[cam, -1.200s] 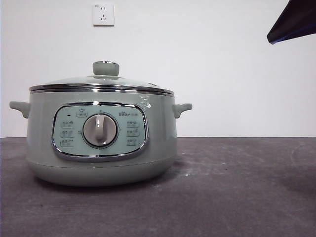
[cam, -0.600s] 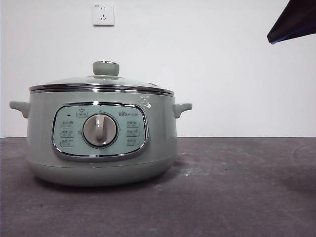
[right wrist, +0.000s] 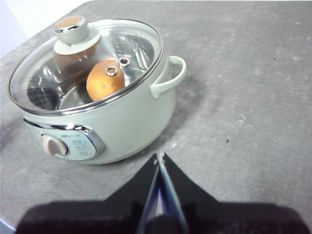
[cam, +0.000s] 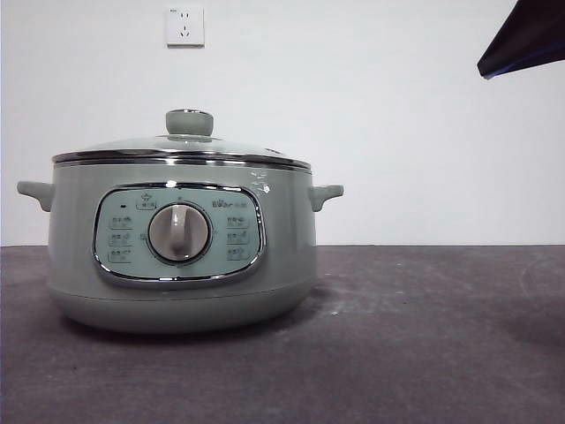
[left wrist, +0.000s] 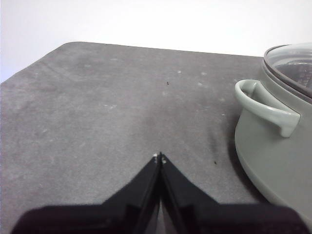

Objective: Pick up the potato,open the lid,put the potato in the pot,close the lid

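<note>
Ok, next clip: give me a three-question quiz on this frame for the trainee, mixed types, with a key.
1. Multiple choice: where is the potato?
A. on the table beside the pot
B. inside the pot, under the lid
C. held in the right tool

2. True or false: the lid sits on the pot's rim.

3. Fill in: both the left tool and the right tool have their jaws ____ and hold nothing.

Key:
1. B, it shows through the glass in the right wrist view.
2. True.
3. Shut.
</note>
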Controlling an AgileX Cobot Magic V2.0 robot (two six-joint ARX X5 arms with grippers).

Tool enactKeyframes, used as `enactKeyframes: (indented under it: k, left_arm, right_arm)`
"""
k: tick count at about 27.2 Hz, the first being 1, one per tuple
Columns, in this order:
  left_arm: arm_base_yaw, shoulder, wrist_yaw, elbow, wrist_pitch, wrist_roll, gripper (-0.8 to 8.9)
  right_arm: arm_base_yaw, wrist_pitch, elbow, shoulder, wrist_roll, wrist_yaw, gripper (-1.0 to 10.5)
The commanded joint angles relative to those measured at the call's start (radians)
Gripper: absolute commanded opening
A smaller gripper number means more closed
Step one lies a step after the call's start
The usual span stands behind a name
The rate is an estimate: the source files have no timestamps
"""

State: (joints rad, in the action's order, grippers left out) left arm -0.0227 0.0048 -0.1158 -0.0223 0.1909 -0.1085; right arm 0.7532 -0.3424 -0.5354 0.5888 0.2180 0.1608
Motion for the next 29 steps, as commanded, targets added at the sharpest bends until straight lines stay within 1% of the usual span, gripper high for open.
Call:
enactKeyframes:
  k: [1, 2, 4, 5, 7, 8, 9, 12, 14, 16, 20, 24, 29]
  left_arm:
    - [0.003, -0.003, 0.006, 0.011, 0.008, -0.003, -0.01]
    - [0.003, -0.003, 0.006, 0.011, 0.008, -0.003, -0.02]
    - [0.003, -0.003, 0.006, 0.011, 0.008, -0.002, -0.02]
    - [0.003, -0.003, 0.006, 0.011, 0.008, -0.003, -0.01]
    - [0.003, -0.003, 0.006, 0.011, 0.008, -0.002, -0.01]
    - [0.003, -0.003, 0.006, 0.011, 0.008, -0.003, -0.02]
    - [0.003, -0.003, 0.009, 0.011, 0.008, -0.003, -0.01]
    - [0.003, -0.003, 0.011, 0.011, 0.008, -0.002, -0.02]
    - [0.003, -0.003, 0.012, 0.011, 0.008, -0.003, -0.02]
    - [0.003, -0.003, 0.012, 0.011, 0.008, -0.003, -0.02]
    - [0.003, -0.003, 0.012, 0.011, 0.008, -0.003, -0.01]
    - [0.003, -0.003, 0.012, 0.011, 0.008, -0.003, -0.02]
    - [0.003, -0.003, 0.012, 0.011, 0.008, -0.002, -0.02]
  right_arm:
    - [0.0, 0.008, 0.006, -0.001, 0.009, 0.003, 0.0]
    - [0.0, 0.004, 0.006, -0.001, 0.008, 0.003, 0.0]
    - [0.0, -0.015, 0.006, -0.014, -0.079, 0.003, 0.0]
    - [-0.01, -0.019, 0.006, -0.043, -0.107, 0.013, 0.0]
    - [-0.062, -0.019, 0.01, -0.076, -0.188, -0.006, 0.0]
    - [-0.106, -0.019, 0.016, -0.095, -0.199, -0.014, 0.0]
    - [-0.161, -0.019, 0.027, -0.121, -0.203, -0.039, 0.0]
    - [-0.364, -0.014, 0.082, -0.212, -0.213, -0.179, 0.0]
    - [-0.481, 0.007, 0.143, -0.28, -0.213, -0.246, 0.0]
    - [-0.546, 0.037, 0.207, -0.343, -0.211, -0.279, 0.0]
    - [-0.605, 0.062, 0.313, -0.435, -0.204, -0.321, 0.0]
    - [-0.615, 0.104, 0.415, -0.498, -0.166, -0.319, 0.0]
    - [-0.615, 0.137, 0.498, -0.552, -0.138, -0.319, 0.0]
